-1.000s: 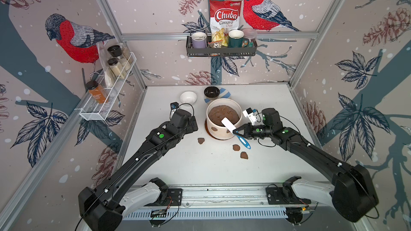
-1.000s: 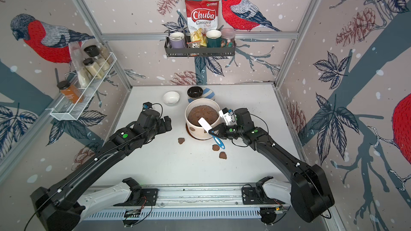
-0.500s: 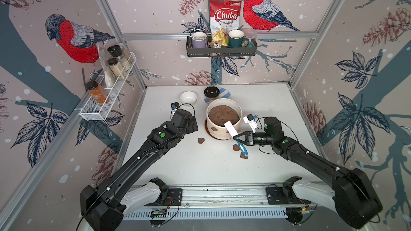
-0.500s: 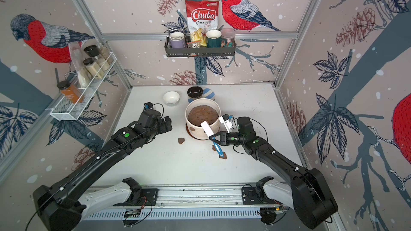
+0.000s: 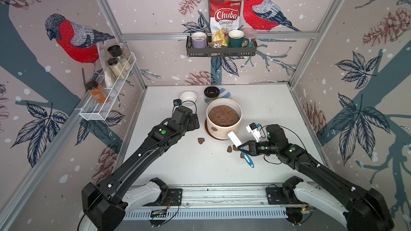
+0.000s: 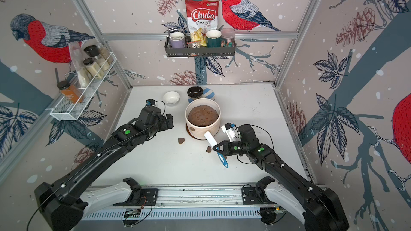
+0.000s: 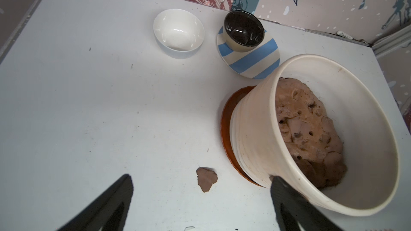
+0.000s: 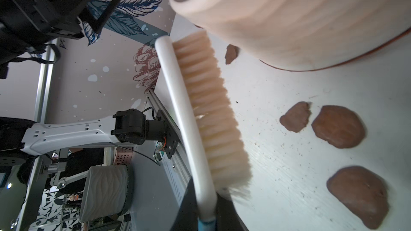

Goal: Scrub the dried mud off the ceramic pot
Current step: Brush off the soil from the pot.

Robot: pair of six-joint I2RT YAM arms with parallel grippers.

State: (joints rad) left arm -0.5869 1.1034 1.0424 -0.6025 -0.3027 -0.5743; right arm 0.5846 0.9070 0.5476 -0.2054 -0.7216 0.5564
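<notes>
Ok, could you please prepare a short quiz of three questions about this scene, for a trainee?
1. True or false: the right claw is shut on the brush.
2. Choose one: the black bowl stands on A) a brown saucer, B) a blue-striped plate, C) a wall shelf.
3. Short answer: in the right wrist view, how many loose flakes of dried mud lie on the table?

Key: 1 true; 2 B; 3 four.
</notes>
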